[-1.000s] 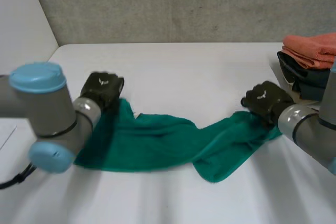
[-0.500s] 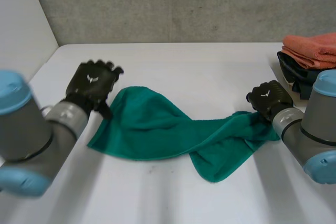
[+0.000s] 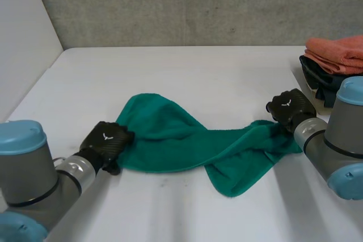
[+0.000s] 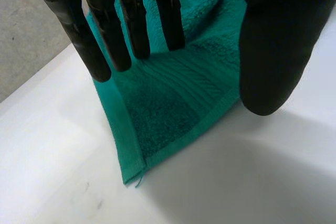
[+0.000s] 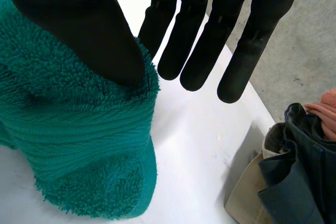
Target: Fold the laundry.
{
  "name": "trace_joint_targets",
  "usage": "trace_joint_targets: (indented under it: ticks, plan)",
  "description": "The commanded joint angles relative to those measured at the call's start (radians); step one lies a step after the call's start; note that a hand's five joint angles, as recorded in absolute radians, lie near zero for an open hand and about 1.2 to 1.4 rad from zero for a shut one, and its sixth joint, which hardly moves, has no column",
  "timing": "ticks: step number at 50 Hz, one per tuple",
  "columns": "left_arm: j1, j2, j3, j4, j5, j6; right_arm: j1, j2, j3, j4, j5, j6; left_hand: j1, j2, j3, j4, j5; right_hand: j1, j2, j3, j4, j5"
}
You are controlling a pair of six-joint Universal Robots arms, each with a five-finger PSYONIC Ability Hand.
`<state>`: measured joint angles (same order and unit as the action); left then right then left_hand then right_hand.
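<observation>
Left robot hand [image 3: 106,139] dropped to green towel [image 3: 170,134] corner, open | right robot hand [image 3: 290,106] open | orange cloths [image 3: 337,52] nearby

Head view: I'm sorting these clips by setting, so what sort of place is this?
Probably a robotics lab or test bench rather than a home: a bare white table against a plain concrete wall, with one green towel laid out and folded orange cloth stacked at the side.
</observation>
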<state>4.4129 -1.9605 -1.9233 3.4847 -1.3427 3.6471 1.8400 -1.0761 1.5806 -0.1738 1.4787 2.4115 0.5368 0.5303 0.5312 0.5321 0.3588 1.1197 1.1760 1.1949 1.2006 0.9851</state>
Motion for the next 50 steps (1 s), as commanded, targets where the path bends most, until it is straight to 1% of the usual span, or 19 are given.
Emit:
trace_joint_targets:
  ticks: [1,2,3,4,9,12,16,20,21,22,23,25,28,29,33,40,45,46,50]
  plan:
    - [-0.012,-0.1,0.078,0.04,0.016,-0.001,-0.004,-0.005,0.015,0.0,0.0,0.0,0.372,0.378,0.377,0.376,0.375,0.277,0.22,0.201,0.196,0.237]
    - [-0.013,-0.109,0.093,0.042,0.019,-0.002,-0.004,-0.005,0.019,0.0,0.0,0.0,0.634,0.641,0.64,0.639,0.638,0.277,0.22,0.201,0.196,0.237]
    - [-0.013,-0.109,0.099,0.043,0.017,-0.002,-0.005,-0.007,0.022,0.0,0.0,0.0,0.791,0.797,0.796,0.795,0.794,0.277,0.22,0.201,0.196,0.237]
    - [-0.015,-0.107,0.104,0.043,0.016,-0.002,-0.007,-0.008,0.024,0.0,0.0,0.0,0.859,0.865,0.864,0.863,0.862,0.277,0.22,0.201,0.196,0.237]
    - [-0.032,-0.063,0.122,0.043,-0.01,-0.007,-0.007,-0.031,0.033,0.005,0.002,-0.002,0.859,0.866,0.865,0.864,0.863,0.277,0.22,0.201,0.196,0.237]
    - [-0.052,0.017,0.109,0.043,-0.033,-0.016,-0.005,-0.067,0.042,0.022,0.0,-0.017,0.859,0.866,0.865,0.864,0.863,0.277,0.22,0.201,0.196,0.237]
    - [-0.064,0.083,0.083,0.036,-0.052,-0.016,-0.008,-0.125,0.059,0.123,-0.012,-0.035,0.859,0.866,0.865,0.864,0.863,0.277,0.22,0.201,0.196,0.237]
    - [-0.061,0.114,0.064,0.03,-0.056,-0.016,-0.001,-0.154,0.097,0.321,-0.079,-0.098,0.859,0.866,0.865,0.864,0.863,0.277,0.22,0.201,0.196,0.237]
    - [-0.06,0.118,0.061,0.03,-0.056,-0.016,-0.01,-0.157,0.099,0.412,-0.122,-0.147,0.859,0.866,0.865,0.864,0.863,-0.243,-0.299,-0.318,-0.324,-0.283]
    - [-0.06,0.124,0.06,0.028,-0.056,-0.016,-0.013,-0.162,0.095,0.449,-0.13,-0.159,0.859,0.866,0.865,0.864,0.863,-0.594,-0.65,-0.669,-0.675,-0.634]
    - [-0.06,0.127,0.059,0.027,-0.056,-0.016,-0.015,-0.169,0.088,0.477,-0.141,-0.169,0.859,0.866,0.865,0.864,0.863,-0.841,-0.898,-0.917,-0.922,-0.881]
    - [-0.06,0.129,0.058,0.023,-0.056,-0.016,-0.018,-0.192,0.055,0.47,-0.158,-0.137,0.859,0.866,0.865,0.864,0.863,-0.853,-0.909,-0.928,-0.934,-0.893]
    - [-0.06,0.13,0.058,0.02,-0.058,-0.021,-0.022,-0.215,0.022,0.41,-0.152,-0.066,0.859,0.866,0.865,0.864,0.863,-0.864,-0.921,-0.94,-0.945,-0.904]
    - [-0.06,0.13,0.058,0.02,-0.058,-0.021,-0.037,-0.231,0.001,0.383,-0.152,-0.022,0.859,0.866,0.865,0.864,0.863,-0.859,-0.915,-0.934,-0.94,-0.899]
    - [-0.06,0.13,0.059,0.02,-0.058,-0.025,-0.099,-0.246,-0.036,0.364,-0.158,0.044,0.859,0.866,0.865,0.864,0.863,-0.856,-0.912,-0.931,-0.937,-0.895]
    - [-0.066,0.14,0.059,0.017,-0.058,-0.027,-0.12,-0.235,-0.096,0.37,-0.167,0.044,0.859,0.866,0.865,0.864,0.863,-0.844,-0.9,-0.919,-0.925,-0.884]
    - [-0.064,0.149,0.059,0.011,-0.058,-0.028,-0.116,-0.15,-0.181,0.43,-0.175,-0.04,0.859,0.866,0.865,0.864,0.863,-0.812,-0.868,-0.887,-0.893,-0.852]
    - [-0.066,0.15,0.059,0.01,-0.058,-0.028,-0.12,-0.089,-0.221,0.491,-0.175,-0.105,0.859,0.866,0.865,0.864,0.863,-0.794,-0.85,-0.869,-0.875,-0.834]
    - [-0.066,0.16,0.058,-0.006,-0.058,-0.027,-0.122,0.033,-0.313,0.615,-0.164,-0.25,0.859,0.866,0.865,0.864,0.863,-0.768,-0.824,-0.843,-0.849,-0.808]
